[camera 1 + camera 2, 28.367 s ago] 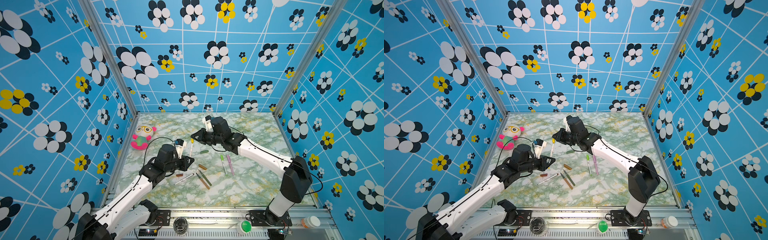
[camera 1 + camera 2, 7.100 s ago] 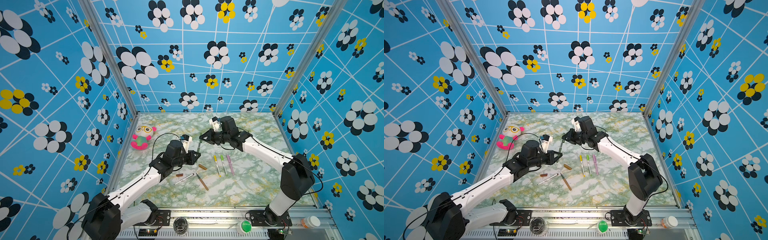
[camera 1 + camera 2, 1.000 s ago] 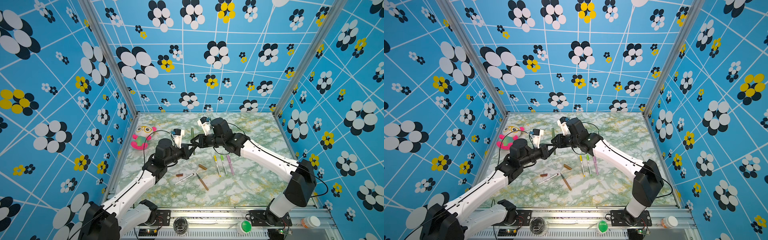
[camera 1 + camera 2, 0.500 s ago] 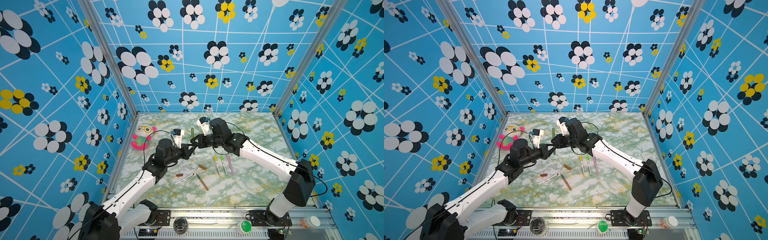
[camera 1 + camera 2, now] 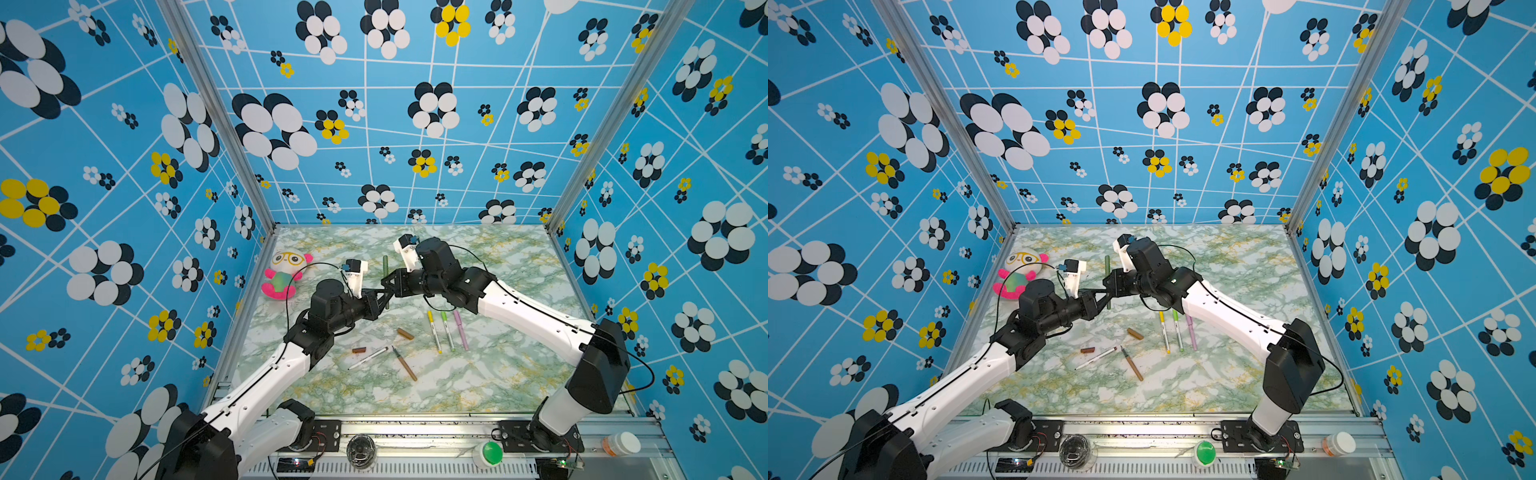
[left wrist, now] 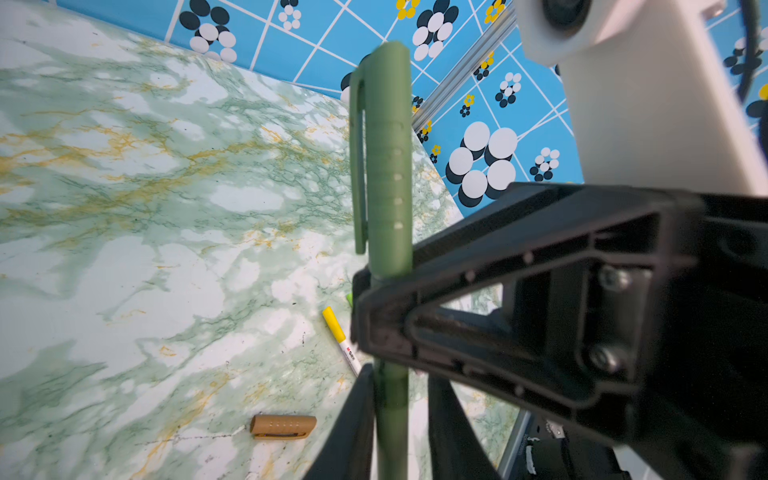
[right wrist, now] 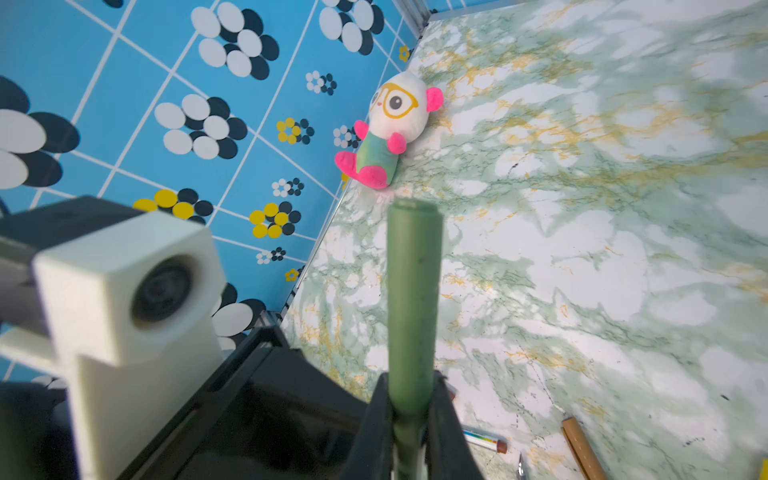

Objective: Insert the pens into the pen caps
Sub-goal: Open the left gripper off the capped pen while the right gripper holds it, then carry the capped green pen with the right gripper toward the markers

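Left wrist view: dark-green plastic pen (image 6: 384, 166) is sitting capped, right gripper (image 7: 409, 386) clamping it, left gripper (image 6: 401, 382) gaping loosely around it; tan pen (image 5: 405, 365) cap and yellow-capped white pen (image 5: 368, 358) are lying on the table.

Looking down between blue walls (image 5: 415, 124) closing in three sides, carrying white grid lines and black, white and yellow flower shapes. Joining at the two far corners of the table (image 5: 498, 386) along bare aluminium posts (image 5: 224, 124). Showing green, white and gold marble patterning across the table, reaching from side wall to side wall. Lighting it evenly, throwing only soft shadows. Closing the near edge of the table with a silvery metal rail (image 5: 415, 428).
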`<state>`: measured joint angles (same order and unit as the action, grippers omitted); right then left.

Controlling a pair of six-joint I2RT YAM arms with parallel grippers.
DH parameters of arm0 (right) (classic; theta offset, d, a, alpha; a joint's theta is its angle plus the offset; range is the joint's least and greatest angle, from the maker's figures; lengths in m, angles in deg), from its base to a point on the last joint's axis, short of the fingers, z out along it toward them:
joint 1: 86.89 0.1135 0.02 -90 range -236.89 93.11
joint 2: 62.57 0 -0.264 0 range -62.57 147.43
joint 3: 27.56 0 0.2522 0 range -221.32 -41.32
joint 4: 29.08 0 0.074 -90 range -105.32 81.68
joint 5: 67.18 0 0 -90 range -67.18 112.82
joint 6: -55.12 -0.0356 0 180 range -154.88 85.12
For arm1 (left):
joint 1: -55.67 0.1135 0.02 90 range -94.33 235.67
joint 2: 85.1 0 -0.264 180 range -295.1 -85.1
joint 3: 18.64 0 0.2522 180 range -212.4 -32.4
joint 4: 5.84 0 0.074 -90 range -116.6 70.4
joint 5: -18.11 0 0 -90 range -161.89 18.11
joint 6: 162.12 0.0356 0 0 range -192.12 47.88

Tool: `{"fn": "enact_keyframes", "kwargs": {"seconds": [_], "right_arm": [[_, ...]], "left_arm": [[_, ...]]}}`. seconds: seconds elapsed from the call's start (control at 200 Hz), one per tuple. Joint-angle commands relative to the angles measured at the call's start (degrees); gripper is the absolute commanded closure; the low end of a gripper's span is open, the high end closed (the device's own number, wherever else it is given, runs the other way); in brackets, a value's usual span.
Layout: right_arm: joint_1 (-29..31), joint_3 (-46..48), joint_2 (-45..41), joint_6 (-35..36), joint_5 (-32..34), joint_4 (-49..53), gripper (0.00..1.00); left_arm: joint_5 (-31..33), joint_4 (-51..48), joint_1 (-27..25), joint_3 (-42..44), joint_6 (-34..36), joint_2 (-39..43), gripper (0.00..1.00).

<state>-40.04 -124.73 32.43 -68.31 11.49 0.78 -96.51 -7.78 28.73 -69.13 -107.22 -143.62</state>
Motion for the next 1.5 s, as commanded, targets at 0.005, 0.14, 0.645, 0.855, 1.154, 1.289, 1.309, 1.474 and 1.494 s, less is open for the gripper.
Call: {"fn": "enact_keyframes", "kwargs": {"seconds": [0.005,0.14,0.645,0.855,1.154,1.289,1.309,1.474,1.494], "right_arm": [[-0.53,-2.05,-0.08,-1.35,5.95,2.67,1.0],[-1.04,-1.94,0.03,-2.21,7.96,4.43,1.0],[-8.91,8.52,-4.58,0.24,8.64,23.35,1.0],[-13.89,13.86,-3.57,5.09,13.97,34.79,1.0],[-17.15,15.26,3.75,11.12,23.28,38.84,1.0],[-17.41,15.78,6.45,12.32,24.81,37.19,1.0],[-17.41,15.83,6.71,12.37,25.16,36.88,1.0],[-17.56,16.09,8.09,13.21,26.4,34.15,1.0],[-17.58,15.95,8.26,13.3,26.52,34.11,1.0]], "left_arm": [[-0.02,-0.58,-0.48,0.7,0.7,2.02,0.62],[1.43,-2.61,-0.44,1.76,0.85,3.61,0.46],[9.07,-6.19,0.17,5.48,4.11,11.28,0.15],[8.89,-5.75,0.48,5.92,4.12,9.25,0.15],[7.72,-5.49,0.95,4.76,3.86,5.98,0.14],[7.48,-5.44,1.01,4.64,3.77,5.18,0.14],[7.48,-5.34,0.99,4.61,3.73,5.0,0.14],[7.05,-5.14,1.2,3.81,3.65,3.95,0.14],[6.97,-5.13,1.18,3.76,3.6,3.79,0.14]]}}
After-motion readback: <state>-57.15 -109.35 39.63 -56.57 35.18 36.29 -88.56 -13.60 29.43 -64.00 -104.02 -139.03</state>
